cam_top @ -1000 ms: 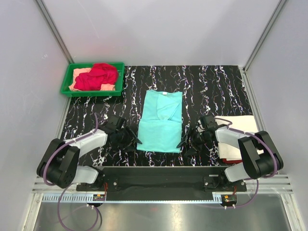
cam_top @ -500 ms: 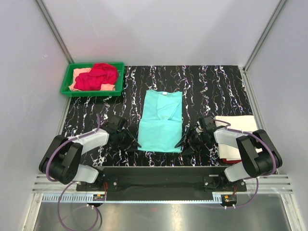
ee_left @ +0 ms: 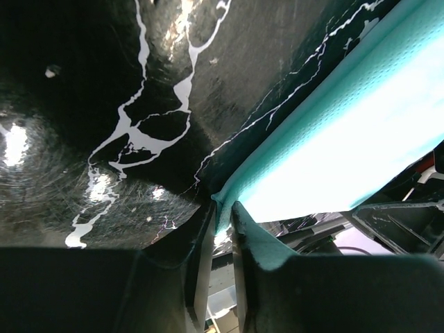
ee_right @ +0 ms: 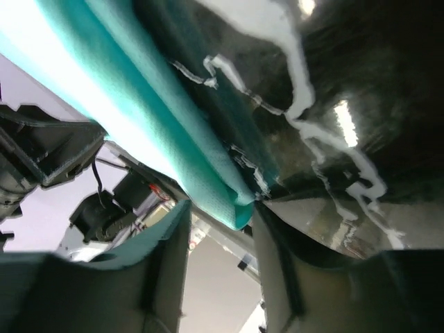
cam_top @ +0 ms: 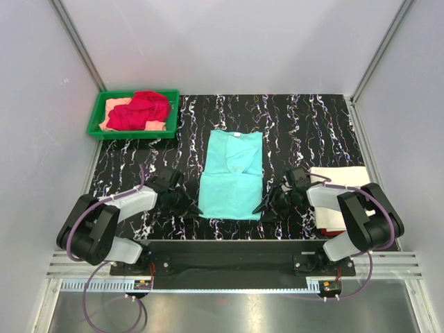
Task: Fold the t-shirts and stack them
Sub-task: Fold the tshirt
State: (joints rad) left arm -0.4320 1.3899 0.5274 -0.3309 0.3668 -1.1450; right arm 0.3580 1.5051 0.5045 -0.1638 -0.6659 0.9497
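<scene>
Marbled counter [cam_top: 305,125], grey walls [cam_top: 229,41], left end effector [ee_left: 220,216] pinching mint-teal t-shirt [cam_top: 232,173] near-edge corner, right end effector [ee_right: 220,208] part-open astride another.

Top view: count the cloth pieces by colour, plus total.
mint-teal shirt: 1
red shirt, in the green tray: 1
peach shirt, same tray: 1
cream-white shirt: 1
red cloth edge under the cream-white one, mostly hidden: 1
Total: 5
</scene>
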